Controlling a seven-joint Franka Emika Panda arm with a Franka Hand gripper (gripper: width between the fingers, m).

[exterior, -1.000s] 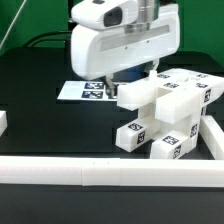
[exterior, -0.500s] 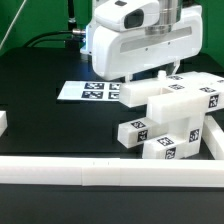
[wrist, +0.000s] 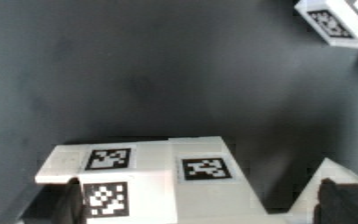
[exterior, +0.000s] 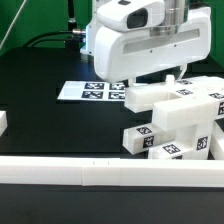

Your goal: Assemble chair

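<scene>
Exterior view, read as a clock face: the chair [exterior: 182,120] fills the 3 to 4 o'clock part of the picture as a stack of chunky white tagged blocks that already look joined. It rests on the black table [exterior: 45,130], just inside the long border rail [exterior: 90,172] that runs across 6 o'clock. The marker board [exterior: 92,90] lies flat at about 10 o'clock from the stack, apart from it. The gripper [exterior: 170,78] hangs right over the upper blocks at about 1 o'clock, and they hide its fingertips.

In the wrist view a tagged block of the chair [wrist: 140,172] lies between the two dark fingers [wrist: 348,198], close against one of them. A strip of table shows between the block and the other (so there is no firm clamp). The pincer is not closed on the block, only straddling it. A second tagged piece [wrist: 336,20] shows at the far corner of that view.

My reading is that the step in hand is working on the half-built chair itself, either seating an upper block or shifting the stack. The next move calls for a sure hold on both faces of the block. It should then be slow and straight, keeping the stack from tipping toward the rail
</scene>
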